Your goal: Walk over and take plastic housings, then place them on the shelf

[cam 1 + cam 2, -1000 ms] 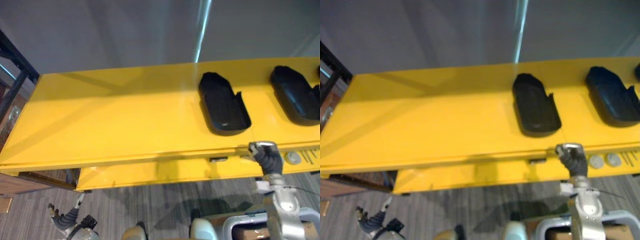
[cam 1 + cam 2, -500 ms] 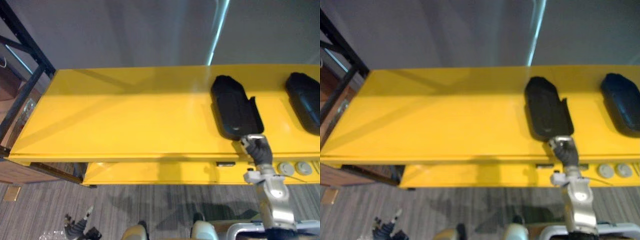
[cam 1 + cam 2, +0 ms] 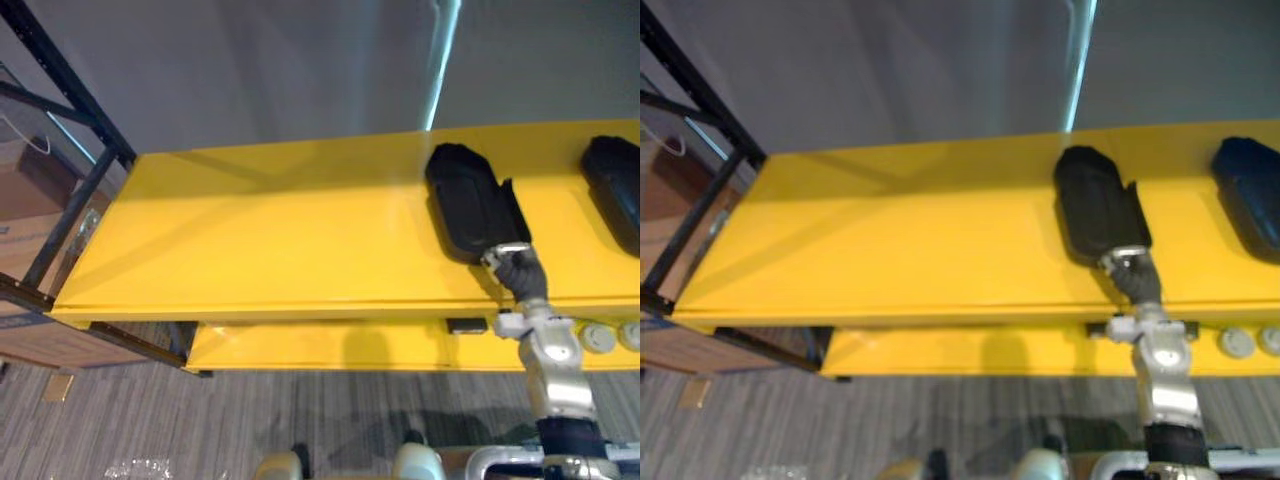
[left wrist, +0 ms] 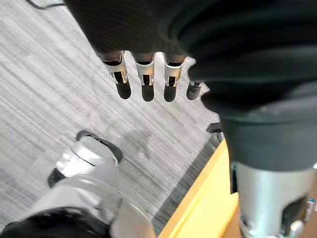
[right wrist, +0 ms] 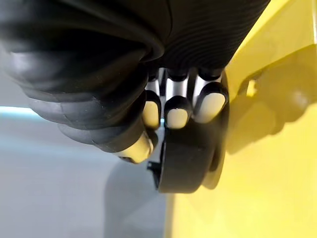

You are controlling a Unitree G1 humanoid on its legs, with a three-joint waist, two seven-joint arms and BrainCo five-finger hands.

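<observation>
The right hand [image 3: 515,268], at the right of the frame, has its fingers [image 5: 178,106] curled shut and pushing against the near end of the black plastic housing [image 3: 468,200]. This housing lies on the yellow table [image 3: 250,230], with a second housing [image 3: 615,190] well apart at the right edge, and the left hand [image 4: 143,69] hangs relaxed above the floor [image 4: 49,99]. Risk: the hold takes only one end, so on lifting the far end may droop, pivot and slip free.

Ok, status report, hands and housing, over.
Left hand open over the floor. Right hand curled on near end of black housing, which lies flat on yellow table. Second housing further right, nothing blocking.
</observation>
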